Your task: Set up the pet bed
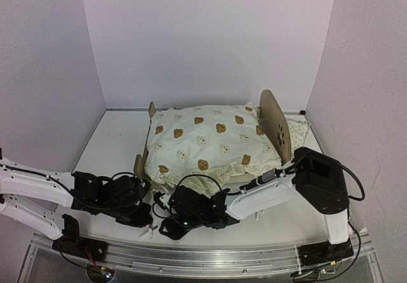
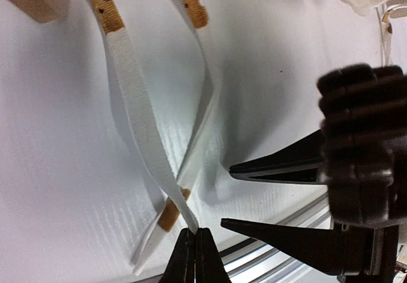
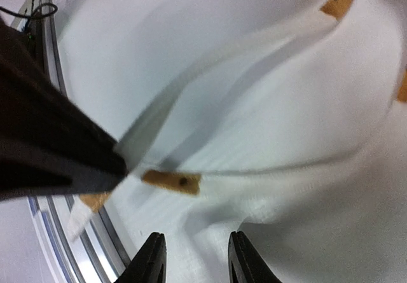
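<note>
The pet bed [image 1: 275, 123] stands mid-table with its tall headboard on the right, and a cream bear-print quilt [image 1: 210, 140] covers it. Two white quilt ties with tan patches trail toward the near edge. My left gripper [image 2: 194, 231] is shut on the end of one tie [image 2: 137, 98], which crosses over the other tie [image 2: 205, 98]. My right gripper [image 3: 196, 235] is open just beside it with nothing between its fingers, and it shows as two dark fingers [image 2: 273, 168] in the left wrist view. In the right wrist view the left gripper's dark fingertip [image 3: 57, 149] pinches the raised tie [image 3: 210, 73]. The mattress is hidden.
An aluminium rail [image 1: 210, 257] runs along the near table edge right below both grippers. A speckled white pillow [image 1: 296, 129] lies behind the headboard at the right wall. A corner of the wooden frame [image 2: 35, 0] is close above the ties.
</note>
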Available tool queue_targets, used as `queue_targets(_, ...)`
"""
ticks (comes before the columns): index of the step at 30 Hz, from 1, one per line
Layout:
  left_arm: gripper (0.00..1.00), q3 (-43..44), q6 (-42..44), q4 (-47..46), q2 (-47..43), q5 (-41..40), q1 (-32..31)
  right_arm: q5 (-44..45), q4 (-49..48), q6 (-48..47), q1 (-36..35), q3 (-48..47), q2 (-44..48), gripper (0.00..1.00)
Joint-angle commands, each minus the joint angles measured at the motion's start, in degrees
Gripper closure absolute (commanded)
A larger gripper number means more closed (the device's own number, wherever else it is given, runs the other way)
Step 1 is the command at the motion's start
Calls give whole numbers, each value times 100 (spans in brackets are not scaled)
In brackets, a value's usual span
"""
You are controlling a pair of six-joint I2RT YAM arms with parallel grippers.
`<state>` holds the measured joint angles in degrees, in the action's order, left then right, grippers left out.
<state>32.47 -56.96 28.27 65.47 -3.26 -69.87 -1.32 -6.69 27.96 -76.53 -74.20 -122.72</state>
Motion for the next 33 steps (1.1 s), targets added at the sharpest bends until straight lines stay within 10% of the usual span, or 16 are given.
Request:
queue_targets(1, 100, 70, 203, -887, 287, 359, -32, 270, 398, -280, 18, 622, 1040, 64)
queue_targets(12, 99, 443, 421, -1612, 1626, 707, -30, 1224, 643, -273, 210, 1430, 1819, 63)
queue_targets(16, 82, 506, 273, -1622, 1713, 575, -29, 1188, 643, -265, 231, 1436, 1781, 63)
queue_targets(25, 50, 298, 101, -911, 717, 380, -32, 619, 540, 84, 226, 1127, 1464, 60)
queue_targets(33, 44, 148, -271, 510, -595, -188, -25, 418, 543, 439, -27, 382, 838, 44)
